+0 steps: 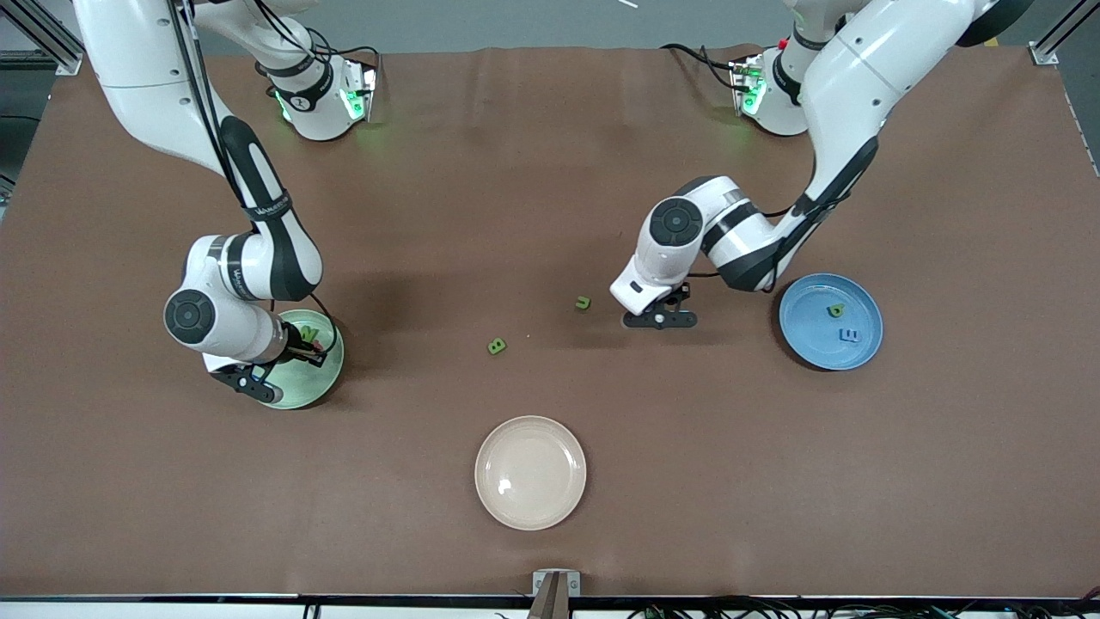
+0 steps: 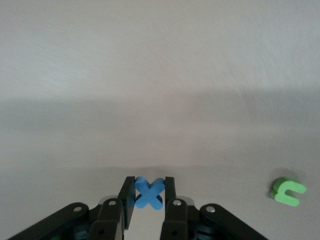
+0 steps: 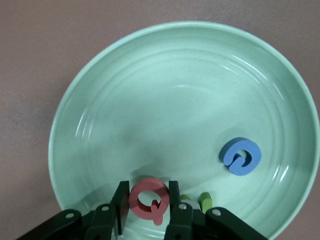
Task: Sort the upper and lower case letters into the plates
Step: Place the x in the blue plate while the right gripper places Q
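Left wrist view shows my left gripper clamped on a blue X at the table, a green letter lying near. My right gripper (over the pale green plate) grips a red-pink Q; a blue letter lies in that plate.

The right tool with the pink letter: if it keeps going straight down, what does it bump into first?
Most likely the green plate: the right tool, shut on the pink letter, points down into it. It hangs low over it.
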Robot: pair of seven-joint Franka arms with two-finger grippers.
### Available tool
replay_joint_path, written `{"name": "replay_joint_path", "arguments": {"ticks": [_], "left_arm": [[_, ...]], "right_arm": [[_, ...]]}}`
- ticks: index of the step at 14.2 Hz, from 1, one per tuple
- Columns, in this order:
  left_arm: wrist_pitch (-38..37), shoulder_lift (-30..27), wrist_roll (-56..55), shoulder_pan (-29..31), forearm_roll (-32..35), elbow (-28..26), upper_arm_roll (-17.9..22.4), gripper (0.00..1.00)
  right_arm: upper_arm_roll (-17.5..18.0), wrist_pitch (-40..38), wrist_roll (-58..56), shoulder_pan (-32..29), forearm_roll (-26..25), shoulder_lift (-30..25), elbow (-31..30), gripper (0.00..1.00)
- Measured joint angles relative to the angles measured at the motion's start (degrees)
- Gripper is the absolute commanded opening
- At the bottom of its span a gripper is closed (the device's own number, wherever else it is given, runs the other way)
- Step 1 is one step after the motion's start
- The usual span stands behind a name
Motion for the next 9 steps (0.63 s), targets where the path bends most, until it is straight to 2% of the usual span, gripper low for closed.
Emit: {"name": "replay_joint_path", "arguments": {"ticks": [2,3,5,7,9], "left_arm": [[-3.8,-1.5,1.4,8.3,0.0,-0.3,-6.5,0.15],[-6.2,-1.9,3.2,13.1,0.0,-0.6,-10.0,0.15],[-9.5,-2.4,7.2,23.1,0.1,-2.1,-16.5,0.15],[-10.1,-2.5,11.7,32.5,1.6,-4.8,-21.0,0.15],[-10.1,-2.5,15.6,40.2,5.6,-7.6,-23.3,0.15]], "right_arm": [[0.0,0.8,0.0,0.0,0.0,0.5,0.0,0.24],[0.0,0.9,0.0,0.0,0.0,0.7,0.0,0.37],[0.0,0.9,0.0,0.0,0.0,0.7,0.0,1.00],[0.0,0.7,0.0,0.0,0.0,0.7,0.1,1.00],[0.0,-1.4,0.0,0.1,0.0,0.5,1.4,1.00]]}}
